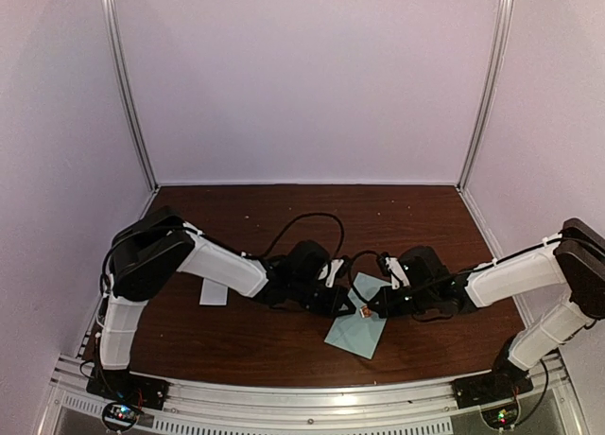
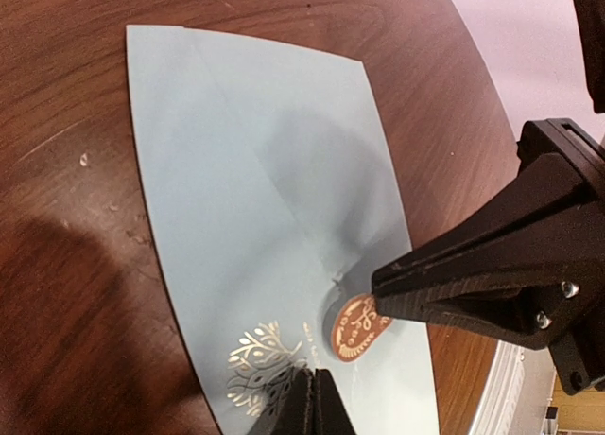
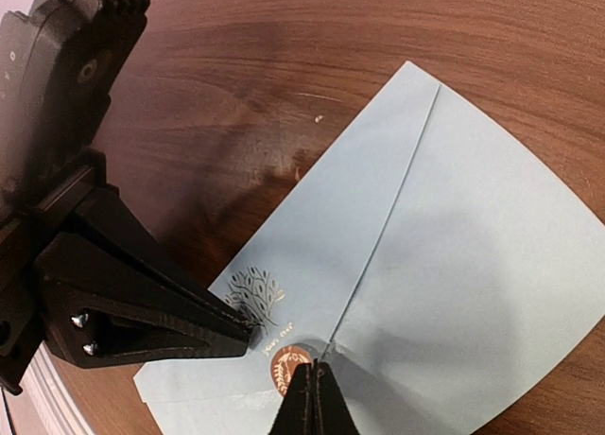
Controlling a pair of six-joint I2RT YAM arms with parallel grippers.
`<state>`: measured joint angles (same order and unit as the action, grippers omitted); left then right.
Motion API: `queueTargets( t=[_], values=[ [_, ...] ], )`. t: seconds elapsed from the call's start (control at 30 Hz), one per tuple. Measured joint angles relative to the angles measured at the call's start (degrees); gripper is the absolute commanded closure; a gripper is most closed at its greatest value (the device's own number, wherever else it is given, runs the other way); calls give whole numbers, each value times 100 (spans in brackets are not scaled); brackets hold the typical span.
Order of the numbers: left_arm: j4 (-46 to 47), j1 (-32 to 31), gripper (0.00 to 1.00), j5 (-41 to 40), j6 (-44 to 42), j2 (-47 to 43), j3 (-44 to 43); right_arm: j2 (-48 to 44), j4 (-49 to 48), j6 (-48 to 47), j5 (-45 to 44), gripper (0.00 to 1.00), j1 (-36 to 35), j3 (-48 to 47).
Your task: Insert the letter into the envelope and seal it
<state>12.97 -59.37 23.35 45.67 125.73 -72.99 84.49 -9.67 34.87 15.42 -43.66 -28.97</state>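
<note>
Seemingly left claw point(image 2: 307, 407) and right claw point(image 3: 310, 402), both pressed together, pin one envelope point(image 2: 255, 170) near one seal point(image 2: 354, 329).

Lab test booth: white panels point(image 1: 302, 76), aluminium rail point(image 1: 312, 394), wooden tabletop point(image 1: 246, 345)

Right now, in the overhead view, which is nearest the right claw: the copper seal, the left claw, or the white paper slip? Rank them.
1. The copper seal: at the right gripper tip, on the envelope.
2. The left gripper: just past the seal, on its left.
3. The white slip: far off to the left.
</note>
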Motion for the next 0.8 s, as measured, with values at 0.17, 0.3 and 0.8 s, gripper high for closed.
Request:
queueTargets(
  t=[0.17,0.3,0.8],
  values=[
    [-109,0,100,0,-28,31,-118,20,0,-2,-2,100,0,-2],
    [-140,0,100,-2,-42,57,-208,31,0,-7,-2,100,2,-2],
    [-317,-61,100,-48,-98,70,-378,33,4,-4,-11,100,2,-2]
  ],
)
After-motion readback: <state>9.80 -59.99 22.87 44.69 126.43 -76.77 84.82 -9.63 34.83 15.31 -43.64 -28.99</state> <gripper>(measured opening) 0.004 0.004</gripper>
